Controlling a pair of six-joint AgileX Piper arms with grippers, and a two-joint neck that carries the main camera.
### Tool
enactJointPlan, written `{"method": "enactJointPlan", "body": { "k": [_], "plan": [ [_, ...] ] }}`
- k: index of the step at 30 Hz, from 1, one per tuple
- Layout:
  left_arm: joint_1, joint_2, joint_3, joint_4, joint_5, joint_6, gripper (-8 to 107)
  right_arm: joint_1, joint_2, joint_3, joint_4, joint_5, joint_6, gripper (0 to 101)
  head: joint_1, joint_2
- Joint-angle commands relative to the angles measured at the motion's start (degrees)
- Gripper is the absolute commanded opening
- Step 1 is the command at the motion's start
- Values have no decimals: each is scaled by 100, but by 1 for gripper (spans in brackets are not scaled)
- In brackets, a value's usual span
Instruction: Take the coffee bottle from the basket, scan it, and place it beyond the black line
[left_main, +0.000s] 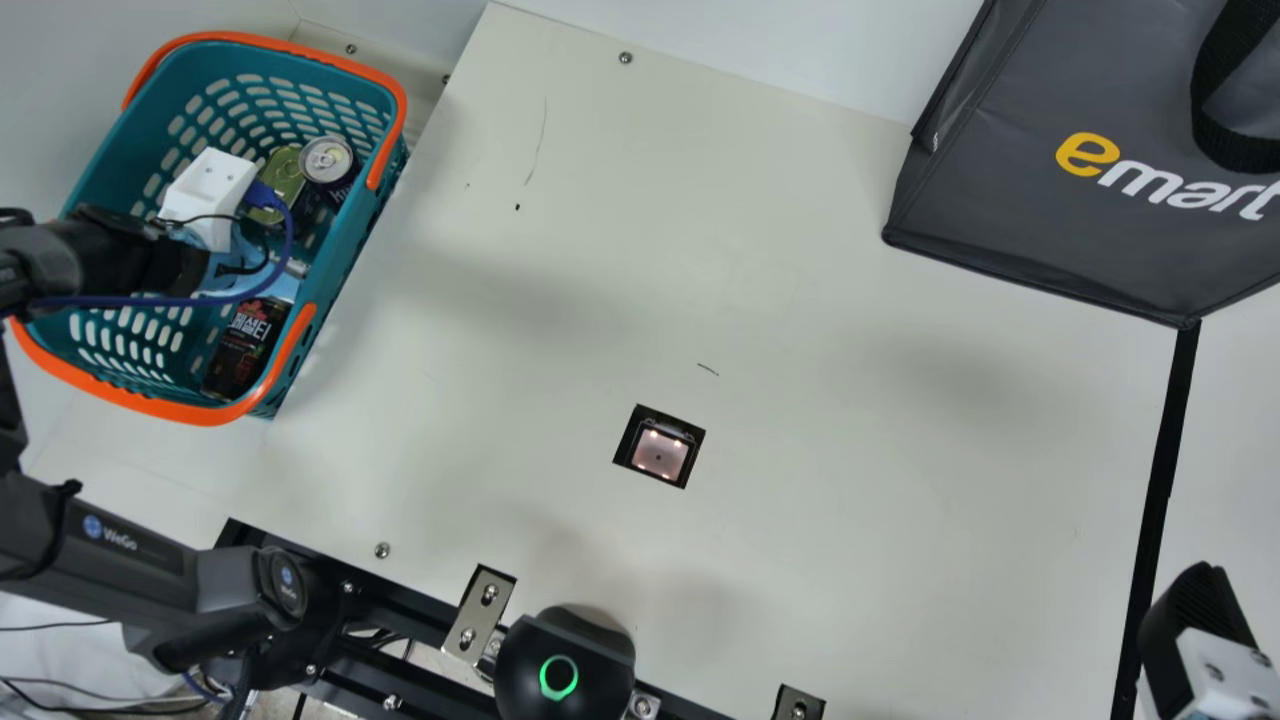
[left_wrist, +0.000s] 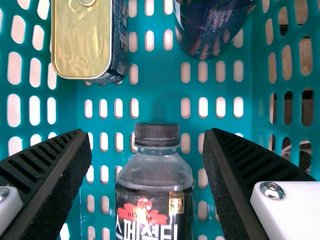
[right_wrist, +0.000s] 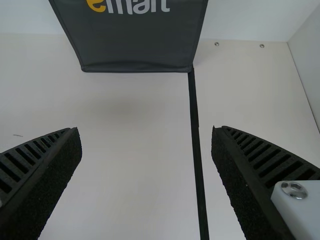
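Holding the left gripper (left_main: 207, 195) inside the teal basket (left_main: 340, 250), spread open with the black cap (left_wrist: 157, 135) between the fingers and untouched. Coffee bottle (left_main: 243, 345) in the basket's near right corner, nearer than a gold-lidded tin (left_main: 283, 180) and a drink can (left_main: 327, 165) at its far end. Holding the right gripper (left_main: 1190, 615) also spread, above the counter (left_main: 850, 300) by the black line (left_main: 1165, 480), toward the near right corner.
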Motion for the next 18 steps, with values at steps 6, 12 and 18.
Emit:
{"method": "enactJointPlan", "body": {
  "k": [6, 12, 18],
  "plan": [
    [-122, 271, -107, 107, -151, -171, 90, 0, 0, 0, 0, 0, 0, 91, -148, 14],
    [-206, 521, -200, 124, -309, -248, 90, 0, 0, 0, 0, 0, 0, 91, -148, 14],
    [-240, 795, -307, 132, -464, -307, 90, 0, 0, 0, 0, 0, 0, 91, -148, 14]
  ]
}}
